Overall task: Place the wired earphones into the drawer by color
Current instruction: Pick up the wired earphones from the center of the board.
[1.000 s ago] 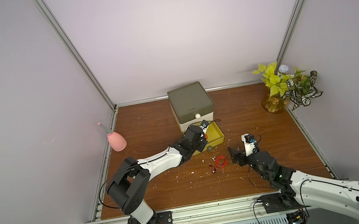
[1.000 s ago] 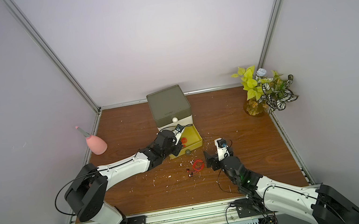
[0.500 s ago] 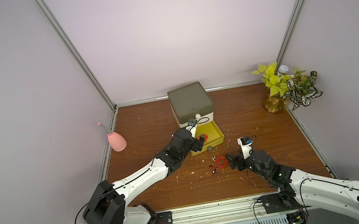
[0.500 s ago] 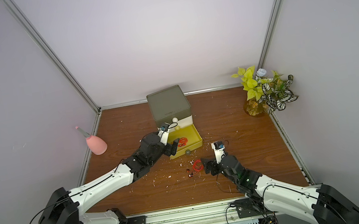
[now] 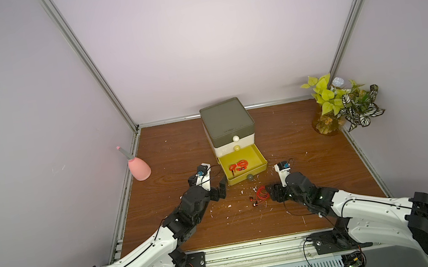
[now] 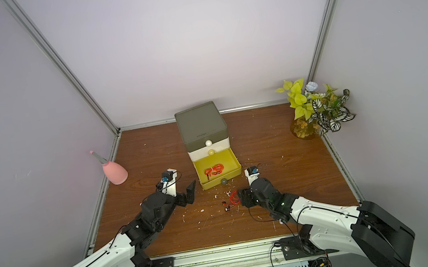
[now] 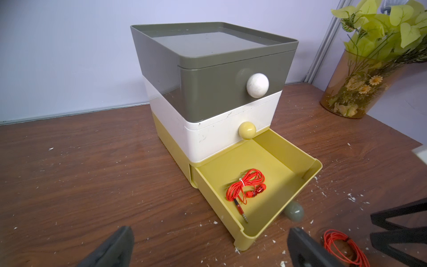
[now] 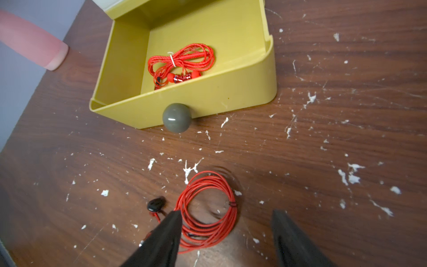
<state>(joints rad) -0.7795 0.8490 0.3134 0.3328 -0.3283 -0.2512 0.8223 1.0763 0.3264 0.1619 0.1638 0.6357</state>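
A coiled red wired earphone bundle (image 7: 246, 187) is seen lying inside the pulled-out yellow bottom tier of the small three-tier plastic drawer box (image 5: 228, 126). The left gripper (image 5: 220, 188), jaws spread wide and empty, is held just beside that tier. A second red earphone coil (image 8: 208, 211) is straddled on the brown wooden table (image 5: 169, 153) by the part-open jaws of the right gripper (image 8: 225, 233), not yet clamped.

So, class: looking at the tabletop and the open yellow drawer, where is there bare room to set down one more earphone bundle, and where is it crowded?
Free: the yellow drawer floor beside the red earphones already in it, and the wood between the pink bottle and the drawer box. Crowded: in front of the drawer, where the left gripper, right gripper and the loose red bundle meet.
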